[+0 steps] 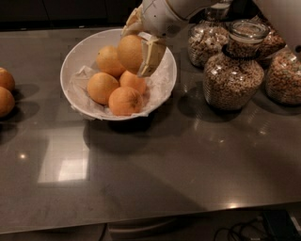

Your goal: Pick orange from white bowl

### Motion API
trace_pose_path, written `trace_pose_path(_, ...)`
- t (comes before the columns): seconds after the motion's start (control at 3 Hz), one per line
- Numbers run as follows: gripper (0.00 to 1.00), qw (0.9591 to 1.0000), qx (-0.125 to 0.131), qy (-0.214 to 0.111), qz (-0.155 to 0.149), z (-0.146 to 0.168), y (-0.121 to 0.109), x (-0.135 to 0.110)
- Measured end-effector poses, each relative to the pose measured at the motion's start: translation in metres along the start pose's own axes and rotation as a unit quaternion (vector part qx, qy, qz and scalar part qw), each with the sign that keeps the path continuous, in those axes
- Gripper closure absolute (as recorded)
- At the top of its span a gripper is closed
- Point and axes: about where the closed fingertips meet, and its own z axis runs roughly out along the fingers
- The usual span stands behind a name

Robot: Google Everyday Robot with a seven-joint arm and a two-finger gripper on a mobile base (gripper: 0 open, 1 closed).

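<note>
Four oranges (pixel 102 87) in white bowl (pixel 71 60), gripper (pixel 142 47) above clasping orange (pixel 128 52)

Gripper (pixel 136 49) hung over the white bowl (pixel 80 52), clamped on the orange (pixel 129 54). Its fingers (pixel 153 54) looked pale cream, matt, prob. plastic or rubber. Arm shell (pixel 162 14) was smooth white plastic w/ slight sheen. Orange skin was smooth, faintly glossy. Bowl was glossy, ceramic-like, lined w/ crumpled matt paper (pixel 161 87). Glass jars (pixel 233 77) were clear & shiny. Countertop (pixel 188 164) was dark grey, smooth, semi-gloss, reflecting lights.

claw (pixel 142 43) gripping orange (pixel 129 53) over bowl (pixel 64 87), jars (pixel 233 77) right
</note>
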Motion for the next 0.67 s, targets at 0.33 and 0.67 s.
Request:
trace_pose_path(0.33, 1.0, 0.9996, 0.003, -0.028, 0.005, -0.0099, 0.0088, -0.0068)
trace_pose_path(0.67, 1.0, 0.9996, 0.003, -0.029, 0.006, -0.0106, 0.0091, -0.0068)
